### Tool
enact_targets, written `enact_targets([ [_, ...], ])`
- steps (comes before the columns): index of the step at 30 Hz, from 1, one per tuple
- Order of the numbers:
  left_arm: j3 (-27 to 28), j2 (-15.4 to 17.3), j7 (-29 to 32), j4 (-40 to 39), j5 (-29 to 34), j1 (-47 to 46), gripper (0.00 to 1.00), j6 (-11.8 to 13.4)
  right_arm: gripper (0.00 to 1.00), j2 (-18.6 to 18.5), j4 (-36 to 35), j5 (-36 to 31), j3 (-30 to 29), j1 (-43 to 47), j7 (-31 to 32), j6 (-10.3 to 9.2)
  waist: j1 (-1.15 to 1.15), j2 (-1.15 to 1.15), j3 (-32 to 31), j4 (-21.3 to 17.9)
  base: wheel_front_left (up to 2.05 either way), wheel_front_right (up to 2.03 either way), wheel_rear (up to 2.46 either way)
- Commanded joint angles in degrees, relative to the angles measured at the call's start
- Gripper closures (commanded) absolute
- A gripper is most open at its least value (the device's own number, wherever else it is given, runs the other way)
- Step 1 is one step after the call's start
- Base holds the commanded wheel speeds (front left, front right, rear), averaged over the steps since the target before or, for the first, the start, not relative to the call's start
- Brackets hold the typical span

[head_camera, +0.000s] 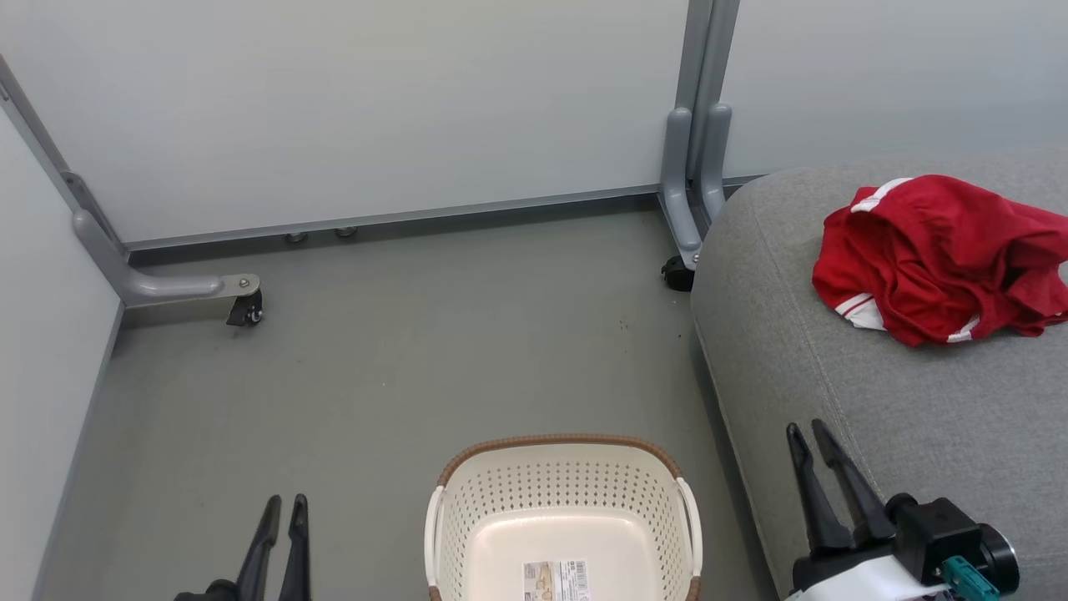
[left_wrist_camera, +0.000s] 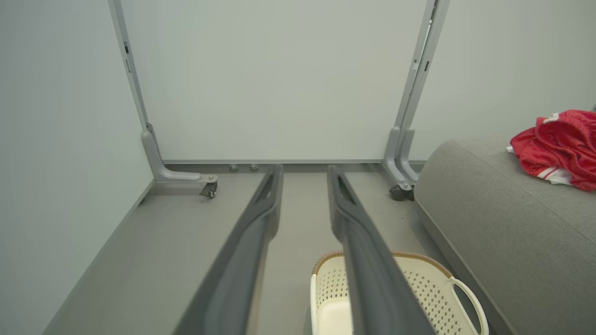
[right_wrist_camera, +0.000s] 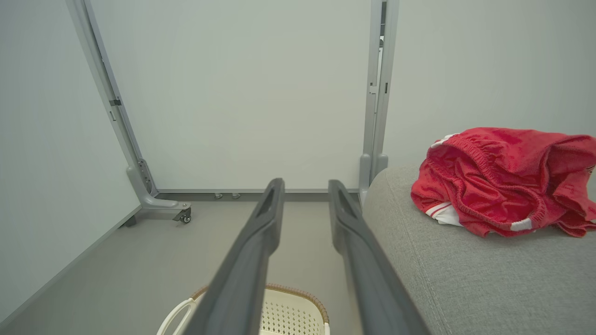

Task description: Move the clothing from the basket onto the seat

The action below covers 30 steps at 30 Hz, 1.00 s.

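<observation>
Head view, left to right: the left gripper [head_camera: 286, 501] at 7 o'clock, fingers narrowly parted and empty. The basket [head_camera: 559, 440] sits at 6 o'clock, its visible interior bare save a paper label [head_camera: 555, 580], and the right gripper [head_camera: 806, 427] at 5 o'clock is likewise narrowly parted and empty. The clothing [head_camera: 943, 250], a crumpled bright red heap with white stripes and trim, lies on the seat [head_camera: 834, 401] at 2 o'clock, well apart from both grippers. The transfer appears complete; the next move calls for no grasp, at most a check of the basket's hidden near part.
</observation>
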Motion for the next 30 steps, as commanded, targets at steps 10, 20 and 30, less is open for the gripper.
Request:
enact_targets([
  [10,0.21,0.28,1.85,1.94,-8.85,-1.82,1.00,-0.06,1.00,-0.51,1.99,9.57,-0.35,-0.99,1.58,-0.01,0.00,0.00,0.27,-0.17,0.00,0.00,0.00],
  [20,0.84,0.68,4.16,3.21,-19.41,-4.28,1.00,-0.24,1.00,-1.15,3.44,20.97,-0.96,-3.01,3.59,-0.01,0.00,0.00,0.62,-0.38,0.00,0.00,0.00],
  [30,1.44,0.98,6.29,4.21,-28.77,-6.43,1.00,-0.39,1.00,-1.56,4.63,30.98,-1.66,-4.68,5.52,-0.02,0.00,0.00,0.97,-0.60,0.00,0.00,0.00],
])
